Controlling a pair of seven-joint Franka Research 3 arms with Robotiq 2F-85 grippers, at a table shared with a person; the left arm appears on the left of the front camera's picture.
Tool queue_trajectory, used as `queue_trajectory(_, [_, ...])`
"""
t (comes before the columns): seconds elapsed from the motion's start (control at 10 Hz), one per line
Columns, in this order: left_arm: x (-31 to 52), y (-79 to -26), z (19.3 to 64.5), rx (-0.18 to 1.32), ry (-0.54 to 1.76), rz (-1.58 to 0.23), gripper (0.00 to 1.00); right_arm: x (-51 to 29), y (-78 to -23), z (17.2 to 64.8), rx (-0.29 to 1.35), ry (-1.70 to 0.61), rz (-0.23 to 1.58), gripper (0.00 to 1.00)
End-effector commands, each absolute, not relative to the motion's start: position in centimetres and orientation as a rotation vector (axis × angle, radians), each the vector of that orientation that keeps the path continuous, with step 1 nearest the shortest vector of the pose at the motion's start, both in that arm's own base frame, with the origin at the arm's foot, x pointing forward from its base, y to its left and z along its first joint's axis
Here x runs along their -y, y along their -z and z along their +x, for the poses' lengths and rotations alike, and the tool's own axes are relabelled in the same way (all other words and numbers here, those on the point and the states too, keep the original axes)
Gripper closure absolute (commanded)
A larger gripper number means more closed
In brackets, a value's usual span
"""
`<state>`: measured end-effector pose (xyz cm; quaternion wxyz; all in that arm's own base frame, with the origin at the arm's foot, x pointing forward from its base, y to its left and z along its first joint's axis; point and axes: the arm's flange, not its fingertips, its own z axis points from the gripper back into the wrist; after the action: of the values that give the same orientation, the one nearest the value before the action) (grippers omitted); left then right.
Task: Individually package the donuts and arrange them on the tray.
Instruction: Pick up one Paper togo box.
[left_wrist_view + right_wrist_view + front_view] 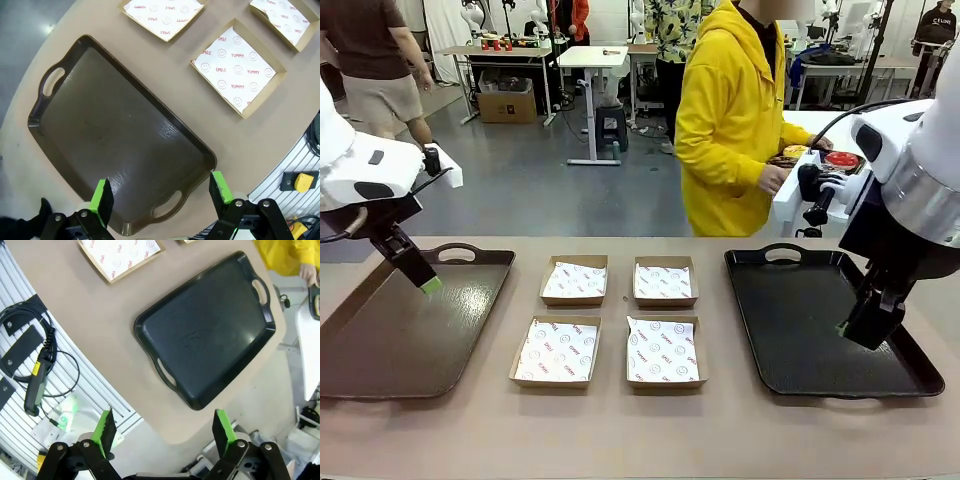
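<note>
The near edge of the tan counter (640, 430) comes first, and just beyond it four shallow cardboard boxes stand in two rows of two between the trays: near left (557, 350), near right (662, 350), far left (574, 280), far right (663, 281). Each is lined with white paper, fully exposed, printed in red with smiley faces and the words "SMILE" and "YUMMY". A brown tray (380, 340) lies at the counter's left end and a black tray (800, 330) at its right end, both with bare surfaces. The left gripper (428, 284) hangs above the brown tray, clear of it. In the left wrist view its green-padded fingers (102, 195) stand wide apart with nothing between them. The right gripper (855, 335) hangs above the right part of the black tray. Its fingers (106, 426) are likewise spread wide and hold nothing. A glossy red donut (840, 159) and a yellow donut (796, 151) lie off the counter on a white side table (788, 205) beyond its far right corner, partly hidden by the right arm. A person in a yellow hooded top (725, 120) stands at the far side with one hand (772, 178) near the yellow donut; whether it touches cannot be told.
</note>
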<state>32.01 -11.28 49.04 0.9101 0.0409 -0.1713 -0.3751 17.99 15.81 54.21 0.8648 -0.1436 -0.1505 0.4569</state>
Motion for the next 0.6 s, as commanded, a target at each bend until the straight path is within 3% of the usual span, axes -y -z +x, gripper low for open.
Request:
queue_trajectory(0.0, [11.2, -49.3, 31.8, 0.355, 0.772, 0.084, 0.00, -14.0, -53.2, 19.8, 0.345, -0.835, 0.112, 0.00])
queue_trajectory(0.1, [9.7, -49.5, 32.9, 0.327, 0.726, -0.237, 0.00, -11.1, -52.3, 20.8, 0.392, -0.658, 0.423, 0.00])
queue_trajectory(0.3, [6.6, -48.9, 34.1, 0.288, 0.628, -0.674, 0.00, -5.8, -49.9, 21.1, 0.520, -0.375, 0.878, 0.00])
queue_trajectory(0.5, [2.8, -47.7, 35.2, 0.291, 0.514, -1.093, 0.00, -1.7, -46.6, 19.8, 0.607, -0.152, 1.120, 0.00])
